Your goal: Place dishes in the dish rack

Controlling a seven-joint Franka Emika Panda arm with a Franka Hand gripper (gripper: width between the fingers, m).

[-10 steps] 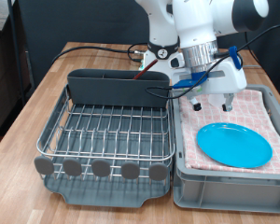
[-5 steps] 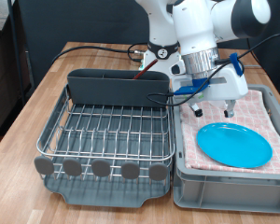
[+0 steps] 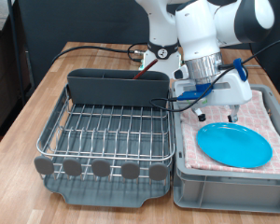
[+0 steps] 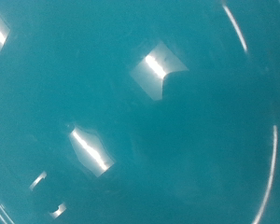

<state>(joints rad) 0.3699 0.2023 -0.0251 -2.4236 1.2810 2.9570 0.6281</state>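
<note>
Blue plate (image 3: 234,145) — flat, round, bright blue; lies face up in the grey bin (image 3: 224,187) at the exterior view's right, on the pink checked cloth (image 3: 267,110) by which the bin is lined. In the wrist view the whole picture is filled by the plate's glossy surface (image 4: 140,112), marked only by bright reflections of light, with a curved rim line traced near one edge.

End effector (image 3: 215,117) — positioned directly above the plate's far edge, with its two dark fingers pointed downward and set visibly apart (open); nothing is seen between them. Whether the fingertips touch the plate cannot be told.

Dish rack (image 3: 107,135) — silver wire grid seated on a dark grey plastic tray, placed just beside the bin on the exterior view's left. No dish is seen on the grid. A tall grey cutlery compartment (image 3: 117,89) is set along the rack's far side; a thin red handle is seen sticking up out of it.

Robot arm (image 3: 191,28) — white, descending from the exterior view's top; blue fittings and cables are carried at its wrist.

Tabletop (image 3: 37,103) — wooden; rack and bin are both borne by it. Black cables (image 3: 93,47) are trailed across it behind the rack.
</note>
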